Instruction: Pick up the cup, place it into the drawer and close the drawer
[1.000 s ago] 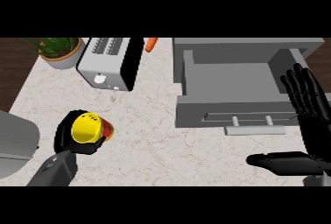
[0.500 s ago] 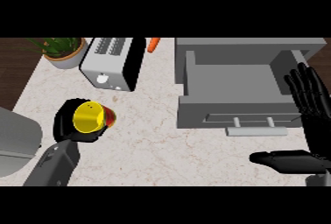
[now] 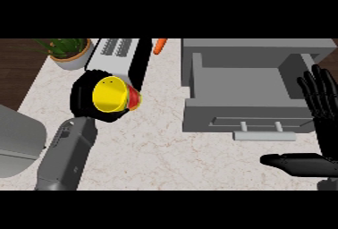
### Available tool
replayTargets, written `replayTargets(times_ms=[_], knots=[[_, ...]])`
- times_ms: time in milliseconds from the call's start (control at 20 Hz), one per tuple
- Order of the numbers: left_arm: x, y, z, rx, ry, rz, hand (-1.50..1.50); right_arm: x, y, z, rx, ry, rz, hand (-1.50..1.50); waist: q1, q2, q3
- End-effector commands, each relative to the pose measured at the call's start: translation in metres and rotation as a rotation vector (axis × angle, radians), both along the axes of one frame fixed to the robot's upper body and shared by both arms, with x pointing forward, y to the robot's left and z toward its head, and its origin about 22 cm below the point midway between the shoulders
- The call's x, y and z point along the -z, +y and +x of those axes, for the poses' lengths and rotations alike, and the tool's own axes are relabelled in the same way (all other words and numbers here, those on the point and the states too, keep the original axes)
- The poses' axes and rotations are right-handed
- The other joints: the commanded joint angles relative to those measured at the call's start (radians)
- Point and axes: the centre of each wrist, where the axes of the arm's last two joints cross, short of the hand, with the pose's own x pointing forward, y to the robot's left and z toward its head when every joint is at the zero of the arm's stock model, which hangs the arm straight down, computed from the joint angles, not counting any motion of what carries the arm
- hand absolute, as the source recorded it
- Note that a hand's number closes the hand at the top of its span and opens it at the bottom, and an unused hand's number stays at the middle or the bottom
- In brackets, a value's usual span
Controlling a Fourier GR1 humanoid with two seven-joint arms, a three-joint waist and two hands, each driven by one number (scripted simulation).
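My left hand (image 3: 91, 99) is curled round a yellow cup (image 3: 109, 94) with a red side, its mouth facing up at me. It hangs over the counter's left part, just in front of the toaster. The grey drawer (image 3: 244, 87) stands open at the right with its handle (image 3: 264, 134) toward me, and its inside holds nothing. My right hand (image 3: 321, 112) stays open at the right edge beside the drawer's front, fingers pointing away and thumb stretched left.
A white toaster (image 3: 122, 56) stands behind the cup. A potted plant (image 3: 68, 53) sits at the far left corner and a carrot (image 3: 160, 45) lies at the back. A grey object (image 3: 19, 141) fills the left edge. Marbled countertop (image 3: 165, 156) stretches between my arms.
My left hand has carried the cup upward and toward the right, away from me, toward the toaster. My right hand has barely moved.
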Motion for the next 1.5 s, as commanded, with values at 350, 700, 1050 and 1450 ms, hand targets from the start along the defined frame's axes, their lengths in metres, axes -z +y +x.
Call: replayTargets(times_ms=[350, 700, 1050, 1450], knots=[[-0.140, -0.086, 0.036, 0.095, -0.064, 0.111, 1.50, -0.010, -0.009, -0.002, -0.011, -0.007, 0.009, -1.50, -0.009, 0.004, -0.001], [-0.189, -0.162, 0.040, 0.086, -0.029, 0.180, 1.50, -0.005, -0.010, 0.007, -0.008, -0.010, -0.008, -1.50, -0.029, 0.008, -0.001], [-0.173, -0.186, 0.050, 0.085, 0.048, 0.202, 1.50, 0.016, -0.007, 0.002, -0.033, -0.011, 0.008, -1.50, -0.035, 0.012, -0.001], [-0.190, -0.215, 0.062, 0.065, 0.137, 0.242, 1.50, 0.020, -0.019, 0.010, -0.038, -0.024, 0.013, -1.50, -0.051, 0.016, 0.000]])
